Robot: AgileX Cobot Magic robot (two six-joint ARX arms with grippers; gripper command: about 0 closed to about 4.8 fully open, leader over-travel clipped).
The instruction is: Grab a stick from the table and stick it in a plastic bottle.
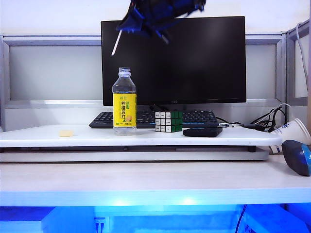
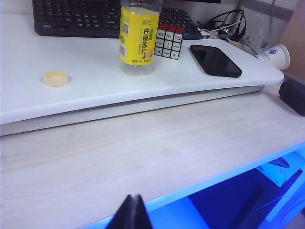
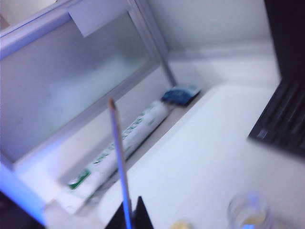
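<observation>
The right gripper (image 1: 127,26) is hanging high above the tabletop (image 1: 146,182), in front of the top of the monitor (image 1: 194,63), with its jaws pinched shut on the stick (image 1: 116,44). In the exterior view the stick is pointing down and a little leftward out of the jaws, its free end sitting above the open neck of the plastic bottle (image 1: 124,102) and slightly to the left of it, well apart. Its long axis is tilting rather than running plumb, so the coming move looks to be a matter of straightening it and shifting it slightly rightward over the mouth before lowering.

In the right wrist view the stick (image 3: 119,157) is running out from the right gripper (image 3: 131,214), with the blurred bottle mouth (image 3: 248,210) off to one side.

The left gripper (image 2: 131,212) is hovering above the near edge of the tabletop, jaws closed on nothing, far from the bottle; the right arm is plainly the nearer one.

Counted: one stick, one plastic bottle, one loose bottle cap (image 2: 55,78), one Rubik's cube (image 1: 168,121), one phone (image 2: 215,60), one paper cup (image 2: 275,56), one keyboard (image 1: 194,117).
</observation>
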